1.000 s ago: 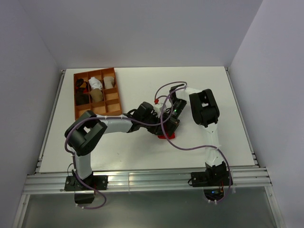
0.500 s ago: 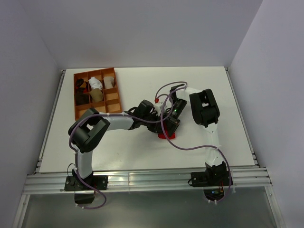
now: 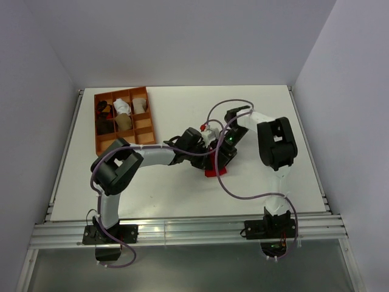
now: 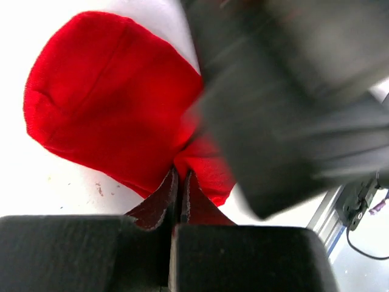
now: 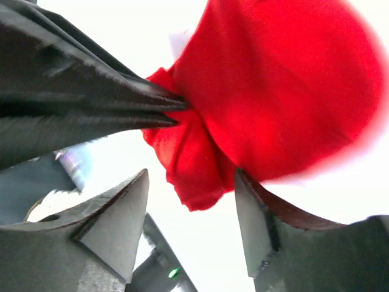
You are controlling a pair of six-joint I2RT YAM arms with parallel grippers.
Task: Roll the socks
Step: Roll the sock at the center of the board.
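1. At the far left of the white table (image 3: 182, 103) stands the orange plastic divided tray (image 3: 95, 125), with finished rolled socks (image 3: 122, 107) in several compartments. I judge it is the drop-off for each bundle, which is why it sits well apart from where I am working.
2. My left gripper (image 4: 180, 182) reaches to the table's middle. Its two black padded fingers are pressed together on a thin fold at the edge of the red knitted sock (image 4: 109, 97). I take this pinch to be an anchor that keeps the loose end from springing out while the sock is rolled.
3. The sock rests on the table as a loose, flattish piece and is not yet bundled. Its bulk lies beyond my left fingertips and off to the left in that wrist view. Only the pinched flap sits between the pads.
4. From overhead, the sock shows just below where my two grippers meet, near the table's centre.
5. My right gripper (image 5: 191, 177) comes in from the right with its fingers spread and nothing clamped. The sock's narrow tail hangs in the gap between them. The main body lies above and close to the right-hand finger (image 5: 258, 225); I cannot tell whether they touch.
6. I read that open stance as readiness to close on the tail or take over the hold.
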